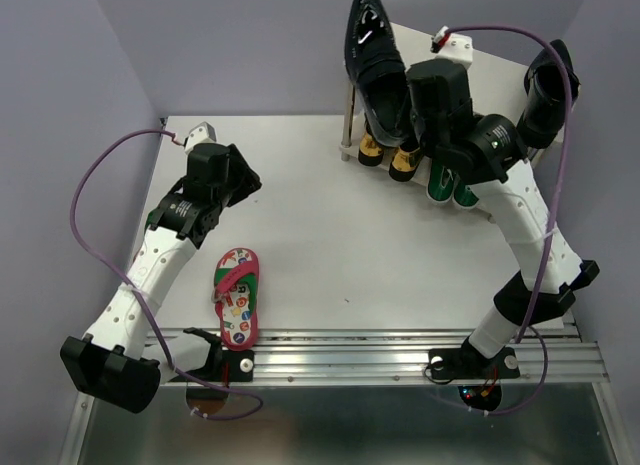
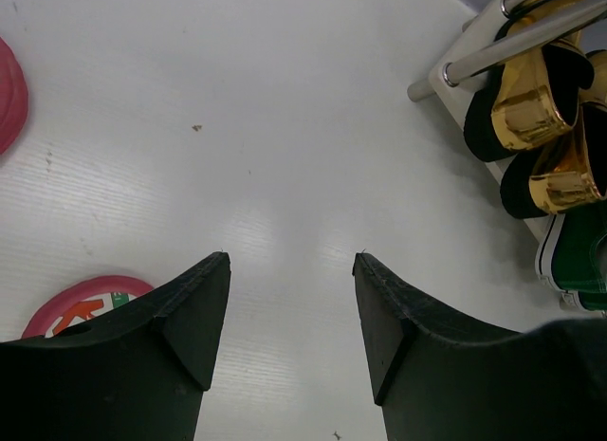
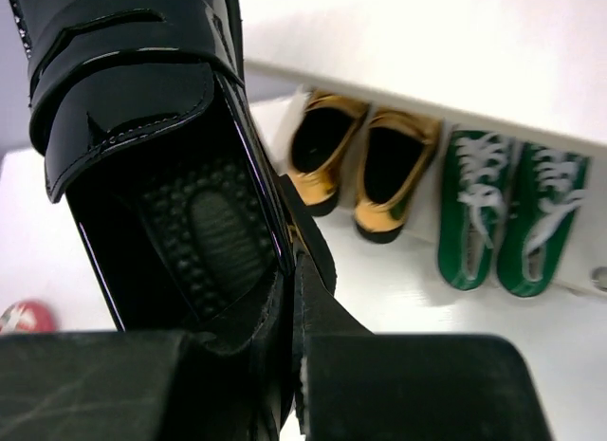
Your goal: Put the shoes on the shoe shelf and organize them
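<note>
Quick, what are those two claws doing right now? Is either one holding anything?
Left gripper: open, holding nothing.
Right gripper: closed on the rim of a black loafer.

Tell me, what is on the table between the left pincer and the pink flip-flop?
Nothing. In the top view, only bare white table lies between the open left pincer and the flip-flop.

Arms: white-shelled left arm and right arm, black joints.
Cables: thin purple cables, ending by the ribbed silver rail.
Fingers: matte black wedge-shaped fingers.
</note>
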You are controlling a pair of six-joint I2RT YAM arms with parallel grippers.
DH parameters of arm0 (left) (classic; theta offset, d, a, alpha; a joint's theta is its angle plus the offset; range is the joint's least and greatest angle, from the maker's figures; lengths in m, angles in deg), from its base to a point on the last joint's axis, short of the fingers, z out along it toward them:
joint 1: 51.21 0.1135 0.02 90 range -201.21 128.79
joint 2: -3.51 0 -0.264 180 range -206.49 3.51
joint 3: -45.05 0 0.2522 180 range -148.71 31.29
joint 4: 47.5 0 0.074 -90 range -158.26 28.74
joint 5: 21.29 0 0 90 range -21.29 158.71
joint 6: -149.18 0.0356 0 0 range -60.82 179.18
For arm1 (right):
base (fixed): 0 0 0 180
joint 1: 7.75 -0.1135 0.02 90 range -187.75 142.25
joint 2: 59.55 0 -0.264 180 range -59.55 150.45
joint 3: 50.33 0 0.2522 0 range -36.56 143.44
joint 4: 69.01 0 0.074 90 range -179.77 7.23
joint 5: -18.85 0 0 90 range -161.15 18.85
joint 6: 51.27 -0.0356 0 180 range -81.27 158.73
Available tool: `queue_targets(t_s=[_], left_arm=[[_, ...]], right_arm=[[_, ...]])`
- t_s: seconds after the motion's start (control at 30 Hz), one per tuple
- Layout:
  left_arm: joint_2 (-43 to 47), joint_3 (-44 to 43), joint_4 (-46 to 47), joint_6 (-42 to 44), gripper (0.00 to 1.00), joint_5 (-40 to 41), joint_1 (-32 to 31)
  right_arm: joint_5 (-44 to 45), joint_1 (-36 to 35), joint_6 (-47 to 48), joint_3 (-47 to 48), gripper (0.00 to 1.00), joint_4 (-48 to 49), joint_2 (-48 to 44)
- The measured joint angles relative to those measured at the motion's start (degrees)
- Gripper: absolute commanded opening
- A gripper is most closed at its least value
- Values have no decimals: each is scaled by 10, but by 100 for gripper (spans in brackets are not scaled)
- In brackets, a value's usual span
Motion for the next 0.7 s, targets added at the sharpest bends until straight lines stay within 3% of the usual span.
queue_targets(t_s=[0.17, 0.7], left_arm=[[0, 0, -3, 2, 65, -2, 3], [1, 2, -2, 3, 65, -22, 7]], right_arm=[[55, 63, -9, 7, 1, -1, -3], [210, 100, -11, 7, 1, 9, -50]])
